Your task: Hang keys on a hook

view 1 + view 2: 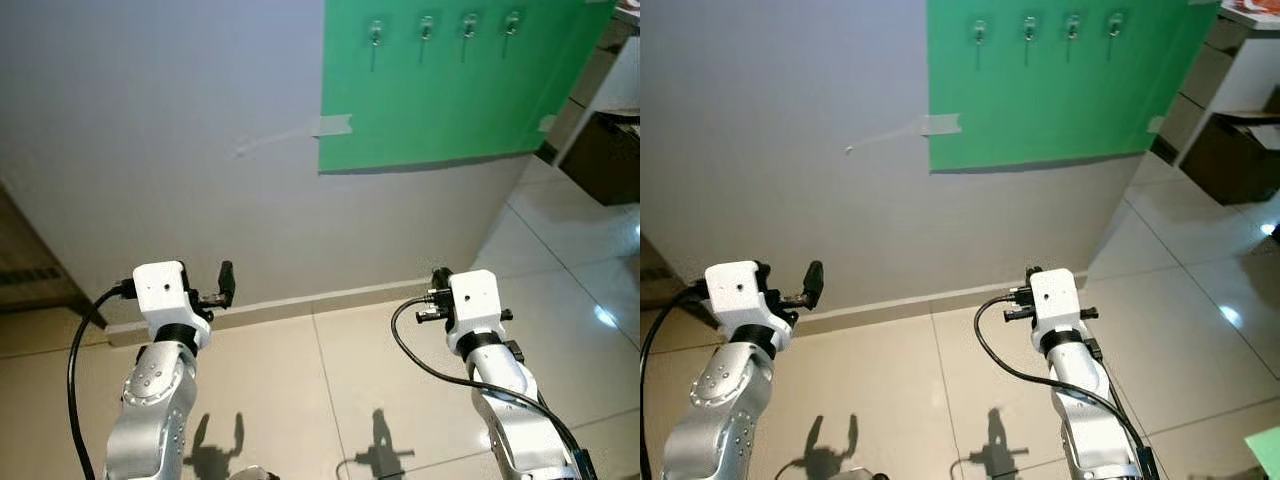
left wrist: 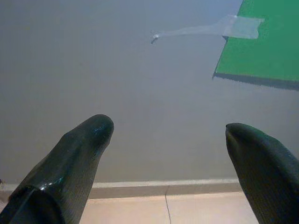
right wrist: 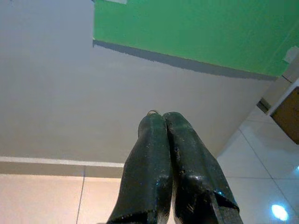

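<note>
Head views: both arms are raised before a grey wall [image 1: 150, 120] above a tiled floor [image 1: 330, 400], and a green sheet [image 1: 440, 90] taped to that wall carries a row of four hooks [image 1: 426, 26] well above and ahead of the grippers; no keys can be made out on them. Left wrist view: the left gripper [image 2: 168, 140] has its fingers spread wide, facing the wall near the sheet's lower corner. Right wrist view: the right gripper [image 3: 162, 119] has its fingers pressed together, with a thin metal loop [image 3: 152, 112], possibly the key ring, at the tips
</note>
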`<state>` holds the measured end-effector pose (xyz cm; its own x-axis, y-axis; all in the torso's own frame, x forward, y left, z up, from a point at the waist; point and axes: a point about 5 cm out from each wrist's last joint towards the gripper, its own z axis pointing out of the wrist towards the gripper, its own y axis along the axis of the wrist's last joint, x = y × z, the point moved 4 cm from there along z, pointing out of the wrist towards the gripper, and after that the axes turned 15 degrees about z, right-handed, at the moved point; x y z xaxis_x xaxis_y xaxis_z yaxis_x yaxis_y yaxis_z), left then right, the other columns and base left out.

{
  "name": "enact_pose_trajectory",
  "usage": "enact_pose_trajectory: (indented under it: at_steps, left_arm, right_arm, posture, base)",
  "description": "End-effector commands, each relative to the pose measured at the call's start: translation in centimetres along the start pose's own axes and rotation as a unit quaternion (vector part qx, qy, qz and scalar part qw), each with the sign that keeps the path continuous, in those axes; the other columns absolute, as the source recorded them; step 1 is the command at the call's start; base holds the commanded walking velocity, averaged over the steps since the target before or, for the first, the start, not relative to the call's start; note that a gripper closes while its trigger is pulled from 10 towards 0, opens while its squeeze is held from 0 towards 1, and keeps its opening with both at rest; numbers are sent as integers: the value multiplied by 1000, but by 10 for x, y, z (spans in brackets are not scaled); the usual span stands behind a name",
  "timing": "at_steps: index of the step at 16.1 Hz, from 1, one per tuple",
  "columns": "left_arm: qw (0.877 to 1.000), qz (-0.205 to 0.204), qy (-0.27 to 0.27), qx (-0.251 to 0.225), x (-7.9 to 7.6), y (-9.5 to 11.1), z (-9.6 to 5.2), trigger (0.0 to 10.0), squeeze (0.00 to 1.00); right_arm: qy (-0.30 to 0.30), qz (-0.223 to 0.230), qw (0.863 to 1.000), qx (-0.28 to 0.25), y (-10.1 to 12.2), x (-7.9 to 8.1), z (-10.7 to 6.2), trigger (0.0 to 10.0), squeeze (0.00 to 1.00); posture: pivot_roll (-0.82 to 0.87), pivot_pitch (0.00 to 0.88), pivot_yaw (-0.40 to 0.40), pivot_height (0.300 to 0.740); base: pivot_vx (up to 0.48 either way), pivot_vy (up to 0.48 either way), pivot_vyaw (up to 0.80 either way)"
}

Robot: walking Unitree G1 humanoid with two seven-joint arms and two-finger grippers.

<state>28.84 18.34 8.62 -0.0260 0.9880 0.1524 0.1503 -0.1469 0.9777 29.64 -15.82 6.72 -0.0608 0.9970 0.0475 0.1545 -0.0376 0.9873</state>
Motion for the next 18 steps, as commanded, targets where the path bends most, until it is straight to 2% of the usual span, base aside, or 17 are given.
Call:
enact_pose_trajectory:
  at_steps: [1, 5, 15, 18]
  left_arm:
    - [1000, 8, -3, 6, -4, 1, 2, 10000, 0]
    - [999, 26, 8, 21, -7, 0, 8, 10000, 0]
    - [999, 47, 6, 26, -12, 1, 12, 10000, 0]
    - [998, 61, 4, 28, -14, 0, 12, 10000, 0]
  right_arm:
    - [8, -2, 1000, -9, 9, 4, 3, 0, 0]
    - [7, -4, 1000, -5, 7, 6, 9, 0, 0]
    - [12, -17, 1000, 9, 2, 11, 11, 0, 0]
    - [14, -18, 1000, 8, 2, 12, 11, 0, 0]
  posture:
    - [-129, 0, 22, 740]
    - [-131, 0, 29, 740]
    - [-129, 0, 32, 740]
    - [-128, 0, 32, 740]
  base:
    - [334, 345, 0]
    - [333, 346, 0]
    - [341, 337, 0]
    - [127, 0, 0]
